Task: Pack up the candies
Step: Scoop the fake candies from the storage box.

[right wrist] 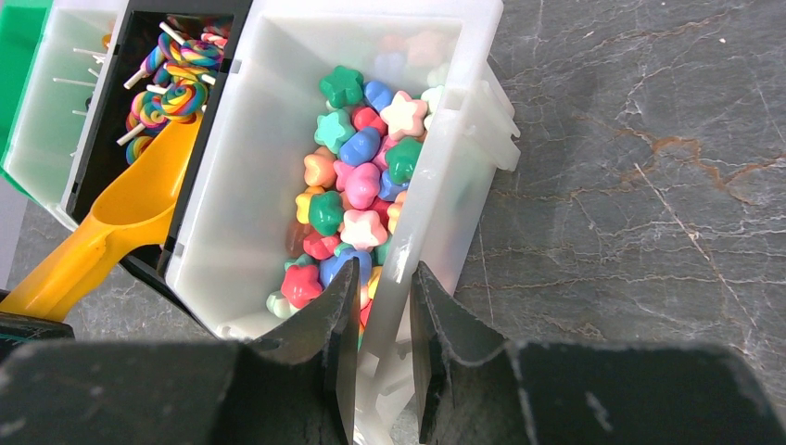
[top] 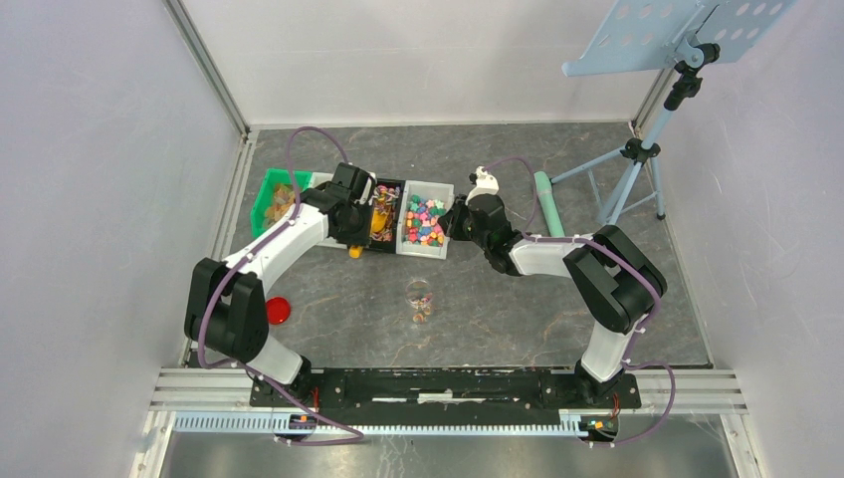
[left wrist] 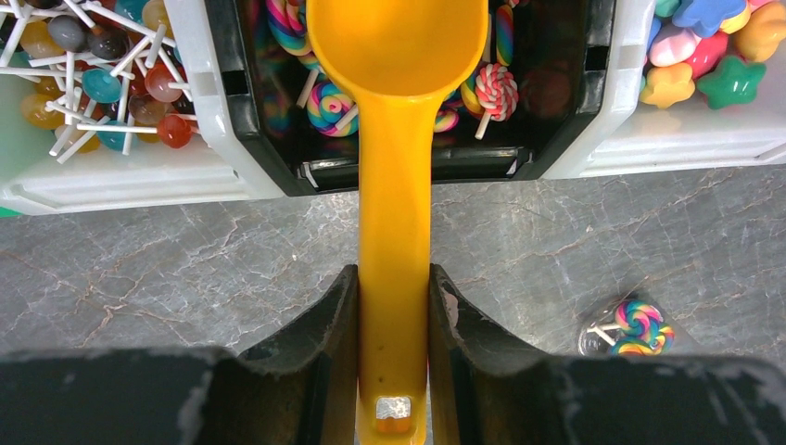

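Star-shaped multicoloured candies point(right wrist: 357, 185) fill a white bin point(top: 444, 189), which also shows in the left wrist view point(left wrist: 686, 139). My right gripper point(right wrist: 385, 278) is shut on that bin's right wall point(right wrist: 436, 213), one finger inside and one outside. My left gripper point(left wrist: 394, 315) is shut on the handle of the orange scoop point(left wrist: 394, 185). The scoop's bowl point(left wrist: 399, 37) looks empty and lies in the black bin point(left wrist: 556, 130) among swirl lollipops point(left wrist: 496, 88). A small clear jar point(top: 419, 299) with a few sweets in it stands in front of the bins.
Left of the black bin, another white bin point(left wrist: 199, 111) holds round lollipops on sticks, and a green bin point(top: 261, 204) lies beyond it. A red lid point(top: 278, 310) lies near the left arm. A green roll point(top: 546, 202) and a music stand point(top: 637, 149) are at the back right.
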Available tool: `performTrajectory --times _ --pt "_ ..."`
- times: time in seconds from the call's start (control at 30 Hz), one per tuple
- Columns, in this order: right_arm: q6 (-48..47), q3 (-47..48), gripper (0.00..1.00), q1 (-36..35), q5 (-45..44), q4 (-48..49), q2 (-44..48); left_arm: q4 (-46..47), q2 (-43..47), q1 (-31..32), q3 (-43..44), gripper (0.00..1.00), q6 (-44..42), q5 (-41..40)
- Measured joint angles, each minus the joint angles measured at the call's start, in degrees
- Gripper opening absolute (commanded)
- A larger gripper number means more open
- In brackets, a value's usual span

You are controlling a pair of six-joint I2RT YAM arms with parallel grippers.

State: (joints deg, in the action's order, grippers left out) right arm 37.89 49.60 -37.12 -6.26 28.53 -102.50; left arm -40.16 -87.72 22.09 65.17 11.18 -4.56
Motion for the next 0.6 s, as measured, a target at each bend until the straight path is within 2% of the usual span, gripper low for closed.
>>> performTrajectory --times 0.6 --pt "0.00 0.00 0.00 -0.15 -0.37 -0.11 0.00 0.26 2.69 -0.59 -2.21 0.02 -0.20 0.17"
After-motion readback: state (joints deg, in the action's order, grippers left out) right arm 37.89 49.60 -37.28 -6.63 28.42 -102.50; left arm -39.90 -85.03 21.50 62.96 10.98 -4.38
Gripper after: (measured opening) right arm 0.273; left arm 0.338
